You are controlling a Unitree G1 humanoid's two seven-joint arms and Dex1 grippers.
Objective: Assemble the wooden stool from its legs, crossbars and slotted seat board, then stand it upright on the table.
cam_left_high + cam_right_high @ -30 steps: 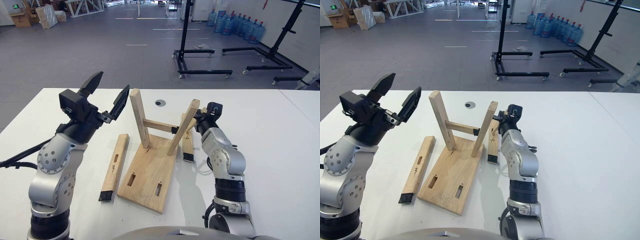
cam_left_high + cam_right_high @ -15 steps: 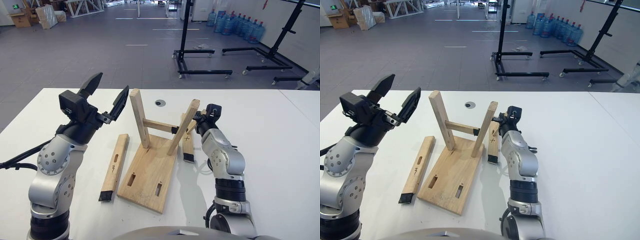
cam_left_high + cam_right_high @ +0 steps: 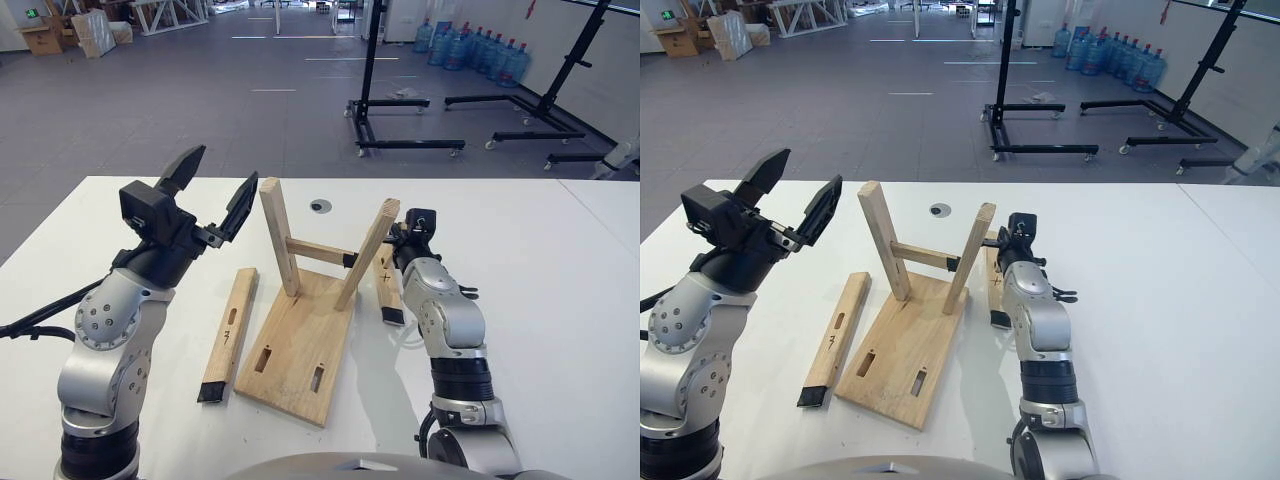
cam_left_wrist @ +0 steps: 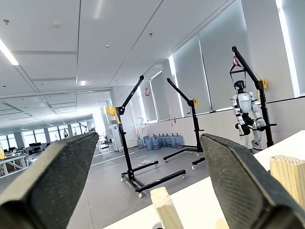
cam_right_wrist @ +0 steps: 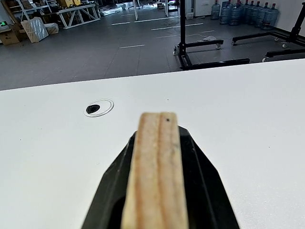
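Right hand (image 3: 396,244) grips a crossbar (image 3: 388,290) (of four legs, two stand upright).

A grey-floored hall (image 3: 150,110) holds black wheeled stands (image 3: 405,140) and water jugs (image 3: 470,45).

Seat board (image 3: 300,345) and held crossbar (image 5: 156,181): pale bare wood, matt, with grain you can see. Flanking that crossbar, the right gripper (image 5: 159,136) fingers (image 5: 112,191) look like smooth matt black plastic. Left gripper (image 4: 148,138) pads (image 4: 52,176): matt black, finely grained. Table (image 3: 560,300) beyond the fingertips: smooth white, faint sheen.
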